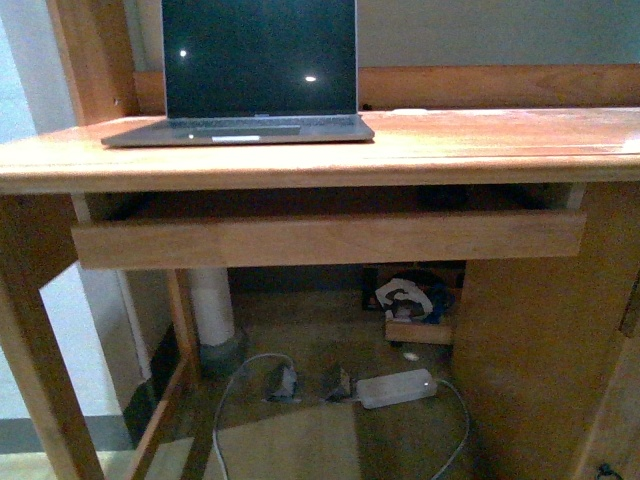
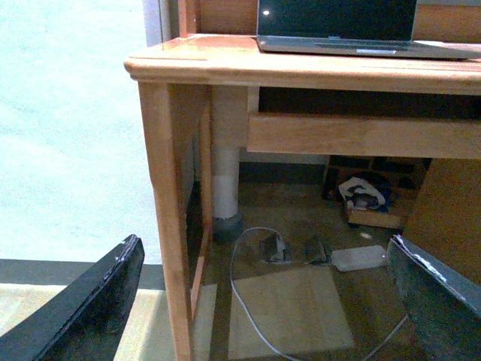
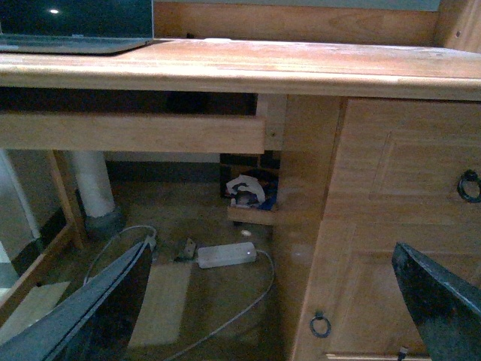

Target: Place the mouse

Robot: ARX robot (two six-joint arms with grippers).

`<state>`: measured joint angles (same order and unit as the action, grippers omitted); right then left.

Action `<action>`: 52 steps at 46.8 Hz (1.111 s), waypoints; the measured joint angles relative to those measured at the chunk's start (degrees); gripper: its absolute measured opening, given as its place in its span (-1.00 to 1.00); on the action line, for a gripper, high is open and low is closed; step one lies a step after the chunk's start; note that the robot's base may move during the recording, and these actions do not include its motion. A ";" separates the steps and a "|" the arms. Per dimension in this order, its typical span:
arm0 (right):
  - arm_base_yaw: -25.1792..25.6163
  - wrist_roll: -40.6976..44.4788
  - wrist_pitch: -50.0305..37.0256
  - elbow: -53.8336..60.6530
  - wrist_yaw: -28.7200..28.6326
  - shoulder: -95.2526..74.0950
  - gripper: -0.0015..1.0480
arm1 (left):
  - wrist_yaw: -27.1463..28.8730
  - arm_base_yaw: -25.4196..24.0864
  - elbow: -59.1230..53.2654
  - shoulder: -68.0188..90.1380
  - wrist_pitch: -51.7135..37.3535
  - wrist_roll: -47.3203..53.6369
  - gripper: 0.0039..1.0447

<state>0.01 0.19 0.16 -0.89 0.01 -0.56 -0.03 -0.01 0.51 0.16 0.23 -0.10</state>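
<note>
Three views: all lit, all facing a wooden table (image 1: pixel 470 148) from low in front.
Mouse: not seen in any view, cannot tell where it is.
Left jaws: spread wide, nothing between them; black fingers (image 2: pixel 83 308) at the lower corners of the left wrist view, well clear of the table.
Right jaws: spread wide, nothing held; black fingers (image 3: pixel 79 320) likewise low and apart from the table.
Laptop (image 1: pixel 260 70): open, screen dark, on the left part of the tabletop, near the front edge.
Front panel (image 1: pixel 330 240): long wooden board just under the tabletop, dark gap above it.
Power adapter (image 1: pixel 397 388): white, flat on the floor under the table.
Cable (image 1: pixel 228 400): grey, looping on the floor beside the adapter.
Box (image 1: pixel 415 305): low, at the back under the table, with crumpled stuff in it.
Cabinet door (image 3: pixel 398 188): right side of the table, closed.
Ring pull (image 3: pixel 470 186): dark, on that door.
</note>
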 joint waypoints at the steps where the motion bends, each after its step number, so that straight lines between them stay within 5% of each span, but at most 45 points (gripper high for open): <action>1: 0.02 0.13 0.00 0.00 -0.09 0.00 0.87 | 0.07 0.00 0.00 -0.02 -0.07 -0.11 0.88; 21: 0.00 0.07 0.00 0.00 -0.04 0.00 0.87 | -1.05 -0.11 0.02 1.44 -2.27 -1.18 0.88; 27: 0.00 0.07 0.00 0.00 -0.04 0.00 0.87 | -9.66 -3.82 0.09 25.24 -26.27 -14.29 0.88; 37: 0.00 0.07 0.00 0.00 -0.04 0.00 0.87 | -7.72 2.32 8.74 75.28 -67.73 -38.34 0.88; 52: 0.00 0.07 0.00 0.00 -0.07 0.00 0.87 | -5.57 4.20 16.98 93.35 -73.20 -50.73 0.88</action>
<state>0.01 0.25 0.16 -0.89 -0.05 -0.56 -5.61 4.19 17.50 93.51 -72.97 -50.83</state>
